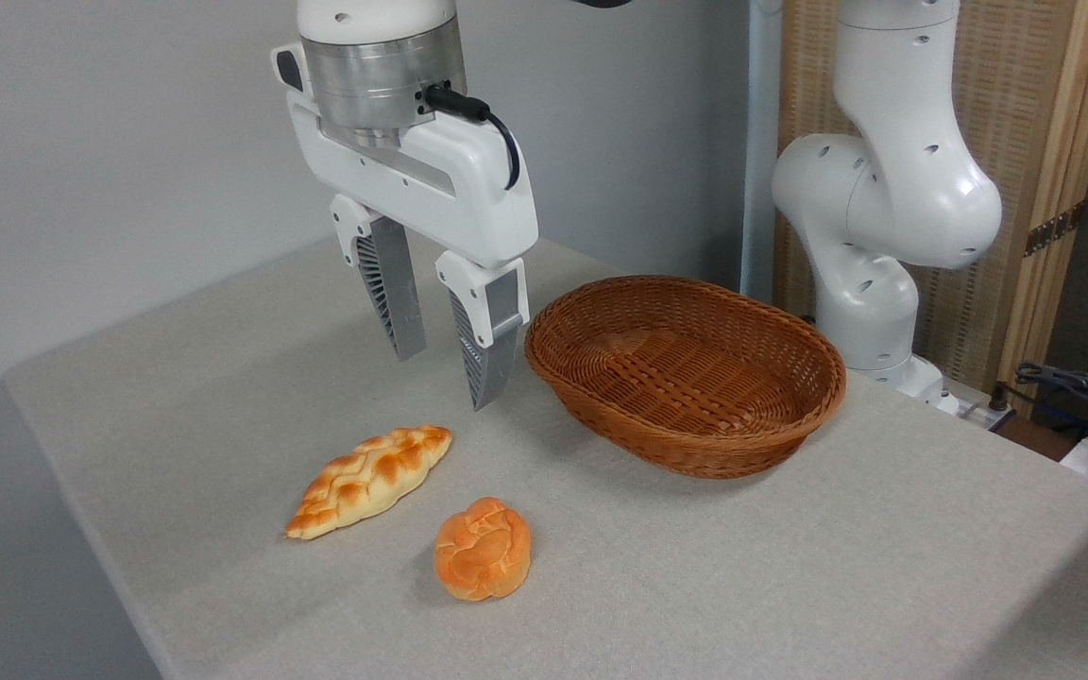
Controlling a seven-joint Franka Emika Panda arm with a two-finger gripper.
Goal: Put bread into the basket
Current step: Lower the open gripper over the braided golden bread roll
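The bread (369,480), a long braided loaf with pale yellow and golden-orange patches, lies flat on the grey table at the front left. My gripper (445,378) hangs open above the table, up and to the right of the loaf, with nothing between its fingers. The basket (695,444), an oval reddish-brown wicker one, stands to the right of the gripper and holds nothing.
A small round orange knotted bun (483,550) lies right of the loaf, near the front. The robot's white base (875,283) rises behind the basket. Cables (1082,397) sit at the far right. The table edge (72,491) runs close to the loaf's left.
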